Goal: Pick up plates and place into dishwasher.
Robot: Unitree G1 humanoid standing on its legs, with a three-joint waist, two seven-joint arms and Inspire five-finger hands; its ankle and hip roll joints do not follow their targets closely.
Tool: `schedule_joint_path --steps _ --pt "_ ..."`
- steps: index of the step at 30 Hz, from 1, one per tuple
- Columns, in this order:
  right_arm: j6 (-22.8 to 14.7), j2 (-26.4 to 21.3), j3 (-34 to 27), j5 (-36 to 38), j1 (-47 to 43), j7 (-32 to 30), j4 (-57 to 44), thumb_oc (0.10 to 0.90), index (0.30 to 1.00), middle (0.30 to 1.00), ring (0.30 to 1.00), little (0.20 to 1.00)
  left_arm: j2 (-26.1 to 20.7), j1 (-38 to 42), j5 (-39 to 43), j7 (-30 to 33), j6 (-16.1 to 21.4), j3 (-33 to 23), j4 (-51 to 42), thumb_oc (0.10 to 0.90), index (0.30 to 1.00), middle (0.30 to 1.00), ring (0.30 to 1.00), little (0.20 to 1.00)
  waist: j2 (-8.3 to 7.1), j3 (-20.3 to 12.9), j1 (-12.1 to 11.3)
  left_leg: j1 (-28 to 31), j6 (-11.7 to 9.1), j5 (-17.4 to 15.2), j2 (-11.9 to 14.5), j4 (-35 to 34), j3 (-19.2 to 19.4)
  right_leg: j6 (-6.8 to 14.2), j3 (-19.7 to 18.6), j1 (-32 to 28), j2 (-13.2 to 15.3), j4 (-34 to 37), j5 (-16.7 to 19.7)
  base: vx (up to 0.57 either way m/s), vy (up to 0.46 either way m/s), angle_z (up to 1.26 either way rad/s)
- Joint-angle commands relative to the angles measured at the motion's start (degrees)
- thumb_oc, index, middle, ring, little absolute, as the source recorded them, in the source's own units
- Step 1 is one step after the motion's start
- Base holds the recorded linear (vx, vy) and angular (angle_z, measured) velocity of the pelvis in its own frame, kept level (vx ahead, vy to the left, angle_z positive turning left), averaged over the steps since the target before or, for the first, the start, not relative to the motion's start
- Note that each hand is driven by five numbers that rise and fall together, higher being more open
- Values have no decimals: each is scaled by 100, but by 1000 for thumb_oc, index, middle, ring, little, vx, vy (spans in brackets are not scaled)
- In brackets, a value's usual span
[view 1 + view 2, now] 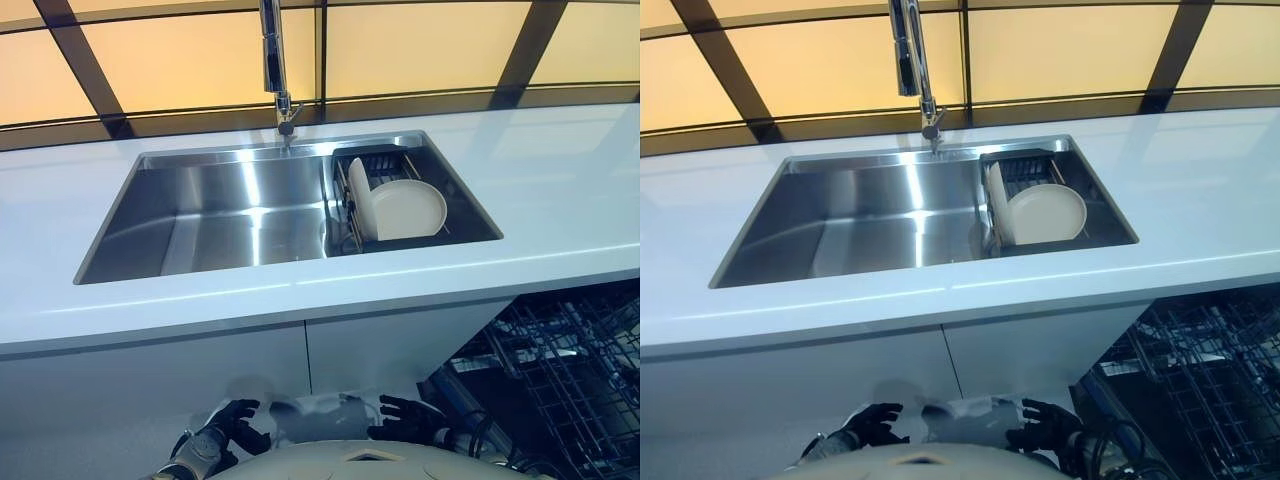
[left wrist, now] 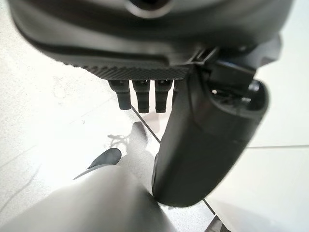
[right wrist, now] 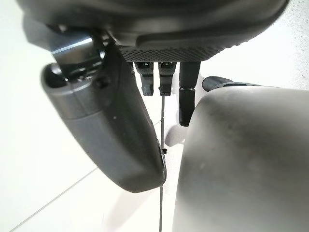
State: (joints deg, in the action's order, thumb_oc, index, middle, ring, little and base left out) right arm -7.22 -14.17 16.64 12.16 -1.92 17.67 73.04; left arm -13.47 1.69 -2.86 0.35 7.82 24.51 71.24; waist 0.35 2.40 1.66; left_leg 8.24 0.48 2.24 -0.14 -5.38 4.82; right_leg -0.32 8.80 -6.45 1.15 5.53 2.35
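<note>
Two cream plates rest in a dark rack (image 1: 388, 163) at the right end of the steel sink (image 1: 230, 215). One plate (image 1: 410, 208) leans with its face showing, and a second plate (image 1: 359, 198) stands on edge beside it. Down by the cabinet fronts and far below the sink, my left hand (image 1: 232, 425) and right hand (image 1: 405, 418) hang with relaxed fingers and hold nothing. The left wrist view has the left hand (image 2: 207, 145) over the floor, and the right wrist view has the right hand (image 3: 116, 130) the same way.
A tall chrome faucet (image 1: 272, 50) rises behind the sink. White countertop (image 1: 560, 190) runs around it, with white cabinet doors (image 1: 200, 380) beneath. At the lower right the dishwasher's dark wire rack (image 1: 570, 370) stands pulled out.
</note>
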Motion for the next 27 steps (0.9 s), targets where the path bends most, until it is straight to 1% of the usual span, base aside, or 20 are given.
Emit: schedule_joint_path --steps 1,3,6,15,18,21,22,23,24,25,26,27 --pt "-10 181 279 -130 -151 150 372 800 900 900 900 900 198 208 -152 -32 207 216 283 800 900 900 900 900 26 145 -11 -63 120 -350 -129 38 -277 226 -73 -82 -66 -120 -253 0 0 0" --pt "-3 179 288 -128 -150 127 362 800 900 900 900 900 195 210 -75 -79 201 198 280 800 900 900 900 900 27 151 -9 -65 121 -349 -128 38 -274 225 -75 -77 -66 -124 -255 0 0 0" --pt "-1 169 268 -150 -155 99 353 800 900 900 900 900 204 206 -88 -134 90 192 283 800 900 900 900 900 25 162 -7 -74 124 -345 -132 38 -276 224 -82 -66 -68 -130 -254 0 0 0" --pt "-30 172 278 -192 -160 96 345 800 900 900 900 900 202 198 -122 -114 83 163 319 800 900 900 900 900 15 150 -10 -58 123 -359 -128 38 -265 227 -76 -86 -67 -111 -249 0 0 0" --pt "14 180 297 -181 -174 101 308 800 900 900 900 900 204 207 -135 -291 146 217 287 800 900 900 900 900 14 149 -3 -59 123 -359 -128 38 -268 227 -89 -80 -68 -119 -252 0 0 0" --pt "77 170 333 -175 -189 110 271 800 900 900 900 900 188 254 -144 -708 322 261 200 800 900 900 900 900 31 148 19 -62 120 -363 -124 38 -254 234 -117 -68 -72 -118 -246 0 0 0" --pt "96 142 349 -187 -205 145 261 800 900 900 900 900 160 306 -341 -872 411 375 111 800 900 900 900 900 47 157 33 -63 115 -369 -118 38 -243 239 -127 -65 -72 -118 -248 0 0 0" --pt "119 94 367 -227 -231 166 239 800 900 900 900 900 82 389 -644 -974 600 603 -59 800 900 900 900 900 75 173 61 -71 109 -368 -109 38 -223 248 -146 -51 -76 -125 -248 0 0 0" --pt "127 86 370 -230 -236 170 235 800 900 900 900 900 68 400 -665 -997 609 636 -85 800 900 900 900 900 80 174 65 -70 108 -369 -108 38 -220 250 -151 -49 -78 -128 -249 0 0 0" --pt "190 27 402 -248 -277 203 197 800 900 900 900 900 -47 503 -599 -1170 844 872 -309 800 900 900 900 900 117 184 102 -67 105 -371 -102 38 -203 261 -183 -33 -85 -143 -249 -14 30 -3" --pt "230 -14 432 -241 -291 218 159 800 900 900 900 900 -117 565 -553 -1283 1081 992 -561 800 900 900 900 900 144 193 122 -66 107 -375 -101 38 -191 268 -201 -27 -86 -145 -250 -21 39 -3" --pt "256 -48 449 -231 -285 224 118 800 900 900 900 900 -209 611 -488 -1493 1114 1072 -927 800 900 900 900 900 167 198 131 -70 109 -376 -99 38 -188 275 -207 -18 -84 -150 -251 -23 33 -3"
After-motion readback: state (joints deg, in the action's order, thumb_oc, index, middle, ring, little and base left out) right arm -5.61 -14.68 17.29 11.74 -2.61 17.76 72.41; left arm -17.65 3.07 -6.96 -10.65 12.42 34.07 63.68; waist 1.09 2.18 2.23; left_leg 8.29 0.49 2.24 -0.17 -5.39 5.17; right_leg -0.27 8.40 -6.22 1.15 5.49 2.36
